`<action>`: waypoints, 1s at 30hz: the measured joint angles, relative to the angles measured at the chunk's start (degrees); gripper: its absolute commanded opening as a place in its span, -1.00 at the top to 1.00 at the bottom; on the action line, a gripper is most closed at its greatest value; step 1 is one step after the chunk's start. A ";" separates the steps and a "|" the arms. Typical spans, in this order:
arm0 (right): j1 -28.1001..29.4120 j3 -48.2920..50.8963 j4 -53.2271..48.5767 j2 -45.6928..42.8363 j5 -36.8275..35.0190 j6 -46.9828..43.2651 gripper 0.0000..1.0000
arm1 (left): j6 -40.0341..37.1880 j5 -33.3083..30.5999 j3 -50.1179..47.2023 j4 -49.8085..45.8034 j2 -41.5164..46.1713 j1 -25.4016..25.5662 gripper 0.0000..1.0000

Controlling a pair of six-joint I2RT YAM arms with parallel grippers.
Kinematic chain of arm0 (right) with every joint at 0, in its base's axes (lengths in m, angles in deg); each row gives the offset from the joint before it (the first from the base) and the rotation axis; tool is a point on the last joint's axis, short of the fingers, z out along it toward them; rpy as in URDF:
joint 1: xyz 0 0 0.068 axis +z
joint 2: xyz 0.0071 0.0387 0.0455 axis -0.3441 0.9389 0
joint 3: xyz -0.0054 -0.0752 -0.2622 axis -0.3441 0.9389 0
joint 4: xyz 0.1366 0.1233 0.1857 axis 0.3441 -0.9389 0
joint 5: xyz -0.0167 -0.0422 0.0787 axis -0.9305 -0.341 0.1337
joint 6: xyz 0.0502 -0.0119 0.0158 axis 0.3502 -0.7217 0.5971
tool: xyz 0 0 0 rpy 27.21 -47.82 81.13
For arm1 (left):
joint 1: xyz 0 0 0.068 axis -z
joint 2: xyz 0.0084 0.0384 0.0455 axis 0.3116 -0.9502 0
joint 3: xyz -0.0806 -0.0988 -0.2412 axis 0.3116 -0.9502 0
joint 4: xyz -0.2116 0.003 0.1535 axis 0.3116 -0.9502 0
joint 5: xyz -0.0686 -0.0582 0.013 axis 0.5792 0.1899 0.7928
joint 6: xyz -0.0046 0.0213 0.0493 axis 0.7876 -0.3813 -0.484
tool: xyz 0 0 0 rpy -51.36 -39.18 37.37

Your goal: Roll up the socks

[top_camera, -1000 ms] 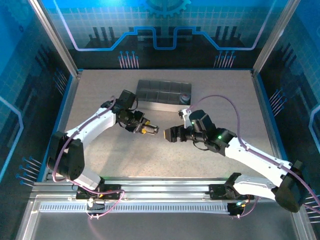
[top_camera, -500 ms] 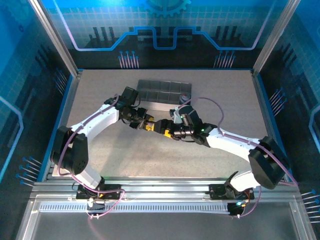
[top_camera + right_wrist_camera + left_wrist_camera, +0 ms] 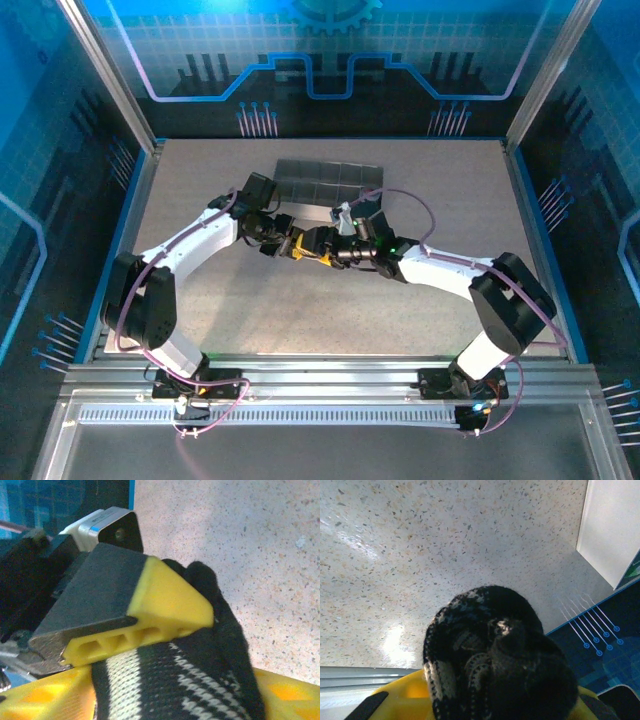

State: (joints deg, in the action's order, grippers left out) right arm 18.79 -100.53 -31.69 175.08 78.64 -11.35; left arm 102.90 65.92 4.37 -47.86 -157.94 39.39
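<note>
Speckled beige table (image 3: 200, 180) inside a blue-lit enclosure; grey compartment tray (image 3: 310, 180) sits at upper centre of the top view, near the back edge. Both arms reach in from the lower corners and meet mid-frame, just below the tray. Left gripper (image 3: 297, 247) and right gripper (image 3: 322, 252) are nose to nose, tips touching or nearly so; top view is too small to separate them.

Striped sock (image 3: 490, 650): black-and-white knit, bunched into a rounded lump, held off the table at the meeting point of the two grippers. In the left wrist view it fills the lower centre, sitting between the left gripper's yellow pads (image 3: 405, 697) along the bottom edge. Left pincer is clenched on the striped sock. Bare table behind it; white panel and blue wall at the right edge of that frame.

Right wrist view: the same sock lies in the lower middle, stripes running across. One yellow-tipped left finger (image 3: 165, 605) comes in from the upper left and presses onto the top of the fabric. The right gripper's own yellow pads (image 3: 35, 695) show at the lower left and lower right corners, the sock filling the gap and touching both. Probably closing on it, but whether the right pincer actually clamps is not readable. Table visible upper right.
</note>
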 measured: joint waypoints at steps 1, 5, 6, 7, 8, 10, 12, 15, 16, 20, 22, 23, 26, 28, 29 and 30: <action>-0.09 -0.02 0.24 0.22 0.31 0.13 -0.08 | 0.00 -0.15 0.00 0.00 0.00 -0.02 1.00; -0.31 -0.13 0.22 0.33 0.50 0.59 0.31 | 0.02 -0.81 -0.09 0.11 0.00 -0.15 1.00; -0.35 -0.13 0.07 0.28 0.42 0.68 0.37 | 0.02 -1.05 -0.11 0.17 0.00 -0.15 1.00; -0.37 -0.17 -0.24 0.15 0.26 0.57 0.45 | 0.02 -1.11 -0.11 0.24 0.00 -0.15 1.00; -0.35 -0.26 -0.83 -0.11 0.00 0.22 0.52 | 0.04 -1.05 -0.11 0.35 0.00 -0.13 0.97; -0.35 -0.76 -2.62 -0.79 -0.83 -0.33 0.68 | 0.24 -0.66 -0.11 0.94 0.00 -0.07 0.80; -0.35 -1.75 -5.35 -1.60 -2.05 -1.27 0.90 | 0.63 -0.11 -0.11 2.03 0.00 -0.02 0.30; -0.31 -4.24 -11.19 -2.93 -4.98 -3.21 1.00 | 1.46 0.24 -0.11 3.69 0.20 0.26 -0.60; -0.26 -5.33 -13.75 -3.52 -6.51 -4.02 1.00 | 1.46 -0.09 -0.11 3.72 0.50 0.26 -0.81; -0.22 -12.96 -29.29 -7.04 -15.93 -8.41 1.00 | -0.48 -5.11 2.03 -0.63 3.41 -0.44 -0.99; -0.37 -18.40 -37.35 -8.24 -21.51 -10.58 1.00 | -3.10 -9.35 5.09 -3.48 5.46 -1.16 -0.98; -0.74 -21.77 -41.44 -8.33 -24.37 -11.63 1.00 | -4.87 -11.85 6.88 -4.87 6.95 -1.55 -0.98; -2.82 -33.33 -53.75 -6.10 -31.39 -13.79 1.00 | -9.68 -17.03 9.44 -6.49 11.65 -2.05 -0.98; -4.81 -41.13 -60.30 -2.43 -34.18 -15.10 1.00 | -12.85 -19.37 9.46 -7.15 14.73 -2.05 -0.98; -5.81 -44.87 -63.08 0.07 -35.12 -15.74 1.00 | -14.53 -20.33 9.07 -7.19 16.35 -2.05 -0.98; -6.62 -48.02 -65.59 2.62 -35.76 -16.20 1.00 | -16.26 -21.38 8.26 -7.17 18.12 -2.05 -0.97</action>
State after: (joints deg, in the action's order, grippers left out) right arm 12.17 -148.55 -97.28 177.70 42.88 -27.55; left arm 86.64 44.54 12.64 -55.03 -139.82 37.34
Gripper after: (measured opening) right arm 0.340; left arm 0.991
